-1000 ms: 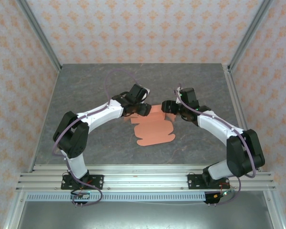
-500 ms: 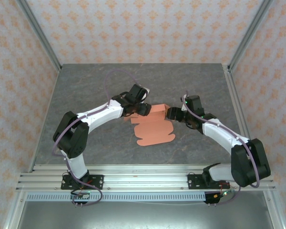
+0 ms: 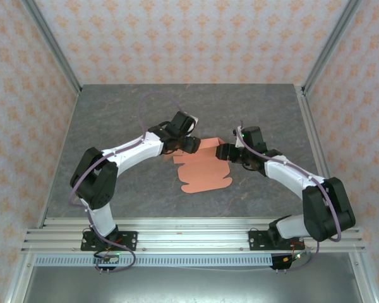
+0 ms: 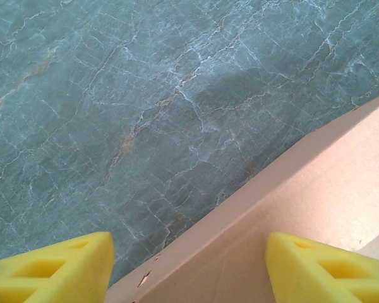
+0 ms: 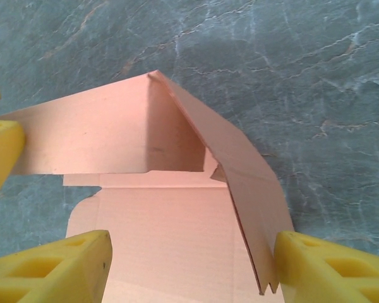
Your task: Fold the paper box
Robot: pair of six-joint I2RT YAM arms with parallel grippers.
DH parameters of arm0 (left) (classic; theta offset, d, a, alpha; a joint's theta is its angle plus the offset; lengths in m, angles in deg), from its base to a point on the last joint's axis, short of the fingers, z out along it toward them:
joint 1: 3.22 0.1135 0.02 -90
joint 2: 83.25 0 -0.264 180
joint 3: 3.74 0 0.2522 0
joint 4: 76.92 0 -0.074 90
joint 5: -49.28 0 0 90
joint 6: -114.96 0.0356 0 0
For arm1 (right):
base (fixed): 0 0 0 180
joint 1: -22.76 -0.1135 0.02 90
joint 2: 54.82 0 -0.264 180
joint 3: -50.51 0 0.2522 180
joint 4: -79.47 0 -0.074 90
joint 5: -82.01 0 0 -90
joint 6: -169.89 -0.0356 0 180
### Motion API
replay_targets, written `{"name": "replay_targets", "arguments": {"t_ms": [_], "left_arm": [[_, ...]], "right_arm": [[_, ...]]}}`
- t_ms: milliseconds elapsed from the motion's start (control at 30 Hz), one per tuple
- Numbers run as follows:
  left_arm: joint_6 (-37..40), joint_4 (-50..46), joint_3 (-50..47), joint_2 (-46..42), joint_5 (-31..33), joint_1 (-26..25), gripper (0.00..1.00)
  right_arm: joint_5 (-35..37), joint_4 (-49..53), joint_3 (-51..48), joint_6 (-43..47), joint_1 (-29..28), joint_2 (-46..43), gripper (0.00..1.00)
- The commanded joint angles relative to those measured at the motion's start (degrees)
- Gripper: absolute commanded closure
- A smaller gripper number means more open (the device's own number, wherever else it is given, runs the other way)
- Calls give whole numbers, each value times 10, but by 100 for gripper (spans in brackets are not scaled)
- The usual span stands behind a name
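Note:
The paper box (image 3: 205, 173) is a salmon-orange die-cut sheet lying mid-table, partly folded, with rounded tabs toward the near side. Its far panel (image 5: 95, 142) stands up and the right side flap (image 5: 252, 208) leans raised. My left gripper (image 3: 191, 145) is at the far left corner, open, its yellow fingers straddling the raised panel (image 4: 316, 208). My right gripper (image 3: 222, 151) is open at the box's right edge above the flat base (image 5: 164, 240). Its right fingertip (image 5: 335, 271) is next to the raised flap. One left finger (image 5: 0, 158) shows beside the far panel.
The grey marbled tabletop (image 3: 114, 126) stretches round the sheet on all sides. Patterned walls and metal posts (image 3: 57, 57) close in the back and sides. An aluminium rail (image 3: 189, 233) carries both arm bases at the near edge.
The right gripper dropped back from above the box's right corner, then edged in again toward the right flap with its jaws slightly narrower. The left arm has stayed still.

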Motion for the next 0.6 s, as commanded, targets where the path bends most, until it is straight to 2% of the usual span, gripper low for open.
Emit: {"name": "replay_targets", "arguments": {"t_ms": [0, 233, 300, 400, 567], "left_arm": [[2, -22, -16, -1, -5, 6, 35], [1, -21, -18, -2, -6, 5, 35], [1, -22, -18, -2, -6, 6, 35], [2, -21, -20, -4, -4, 6, 35], [4, -24, -20, -5, -4, 6, 35]], "right_arm": [[-10, -11, 22, 5, -3, -7, 31], [-18, -27, 12, -17, -4, -8, 32], [17, -22, -1, -19, -4, -19, 32], [120, -4, -37, -34, -1, -52, 33], [172, 25, -73, -70, 6, -93, 47]]}}
